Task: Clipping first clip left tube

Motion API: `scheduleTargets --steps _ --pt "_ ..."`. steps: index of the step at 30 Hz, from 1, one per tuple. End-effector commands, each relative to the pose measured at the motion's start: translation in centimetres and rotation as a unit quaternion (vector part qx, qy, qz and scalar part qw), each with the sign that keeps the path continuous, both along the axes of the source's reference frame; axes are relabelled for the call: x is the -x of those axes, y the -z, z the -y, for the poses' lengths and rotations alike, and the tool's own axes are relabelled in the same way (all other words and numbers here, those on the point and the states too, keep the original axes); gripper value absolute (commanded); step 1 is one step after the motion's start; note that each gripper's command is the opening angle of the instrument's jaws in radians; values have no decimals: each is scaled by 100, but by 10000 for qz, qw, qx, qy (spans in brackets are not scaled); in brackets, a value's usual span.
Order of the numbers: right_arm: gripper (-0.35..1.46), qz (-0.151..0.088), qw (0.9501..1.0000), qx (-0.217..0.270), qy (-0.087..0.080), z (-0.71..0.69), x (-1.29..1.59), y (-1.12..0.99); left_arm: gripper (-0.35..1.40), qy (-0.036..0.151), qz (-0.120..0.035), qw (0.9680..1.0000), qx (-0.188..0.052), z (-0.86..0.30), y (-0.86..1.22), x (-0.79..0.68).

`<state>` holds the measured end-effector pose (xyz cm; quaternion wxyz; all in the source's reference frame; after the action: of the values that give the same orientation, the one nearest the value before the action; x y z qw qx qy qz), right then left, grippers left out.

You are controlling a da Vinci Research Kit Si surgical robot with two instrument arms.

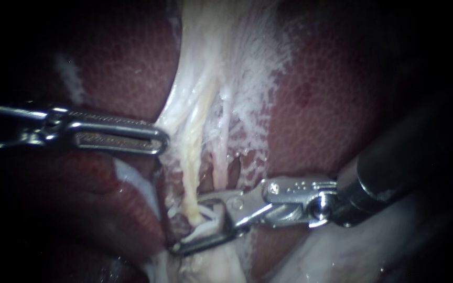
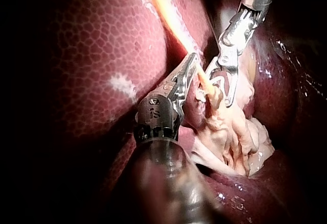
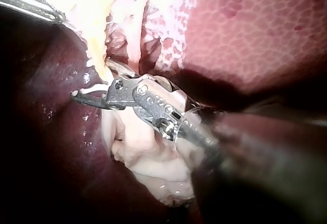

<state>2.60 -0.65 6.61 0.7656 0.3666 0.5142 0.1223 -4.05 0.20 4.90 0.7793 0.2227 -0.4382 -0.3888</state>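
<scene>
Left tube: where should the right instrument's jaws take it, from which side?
Its bare lower stretch, from the endoscope view's right, jaws square across. The left tube runs near upright there, with an open window between it and the right tube. The right instrument straddles that spot with open jaws.

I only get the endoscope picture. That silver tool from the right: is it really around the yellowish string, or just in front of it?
Observer: Around it. The left wrist view shows the right instrument open, with the yellowish tube running into its gap.
Operator: What lies beyond its tip?
Observer: A pale, folded lump of tissue. In the right wrist view it lies under the instrument.
Operator: And the other tool?
Observer: In the left wrist view the left instrument points across the tube's line, its tip right beside it.
</scene>
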Motion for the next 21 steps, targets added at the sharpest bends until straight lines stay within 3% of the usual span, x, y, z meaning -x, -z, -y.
scheduleTargets --steps 1,7,13,19,21 --pt "55 18 10000 -64 4 0 0 2 -25 1 -2 10000 0 0 0 0" --pt "51 39 9991 -387 152 7 3 11 -25 -1 -1 10000 0 0 0 -1" --pt "43 -168 9982 -407 412 7 0 11 -25 0 -2 10000 1 0 0 0" --pt "32 -138 9985 -401 356 4 1 6 -25 2 -4 10000 2 1 -1 1" --pt "11 -106 9986 -411 299 1 2 2 -25 3 -4 10000 3 0 -1 1"
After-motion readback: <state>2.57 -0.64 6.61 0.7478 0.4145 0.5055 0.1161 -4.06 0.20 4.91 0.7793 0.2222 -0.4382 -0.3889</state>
